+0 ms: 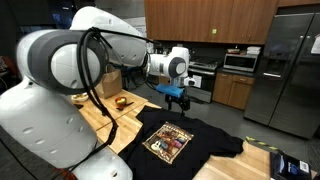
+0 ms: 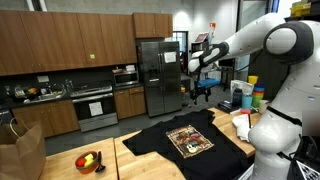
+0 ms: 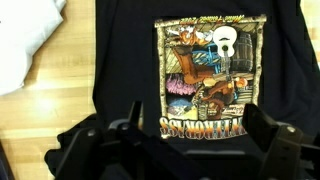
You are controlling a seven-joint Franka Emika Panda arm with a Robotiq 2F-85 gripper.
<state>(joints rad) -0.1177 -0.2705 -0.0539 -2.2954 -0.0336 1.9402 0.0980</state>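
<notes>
A black T-shirt with a colourful printed picture lies spread flat on the wooden table in both exterior views. My gripper hangs high above it, open, with nothing between its fingers. In the wrist view the two dark fingers frame the lower part of the print, well above the cloth.
A bowl of fruit sits on the wooden table. A white cloth lies beside the shirt. Kitchen cabinets, an oven and a steel fridge stand behind. Stacked containers are near the table edge.
</notes>
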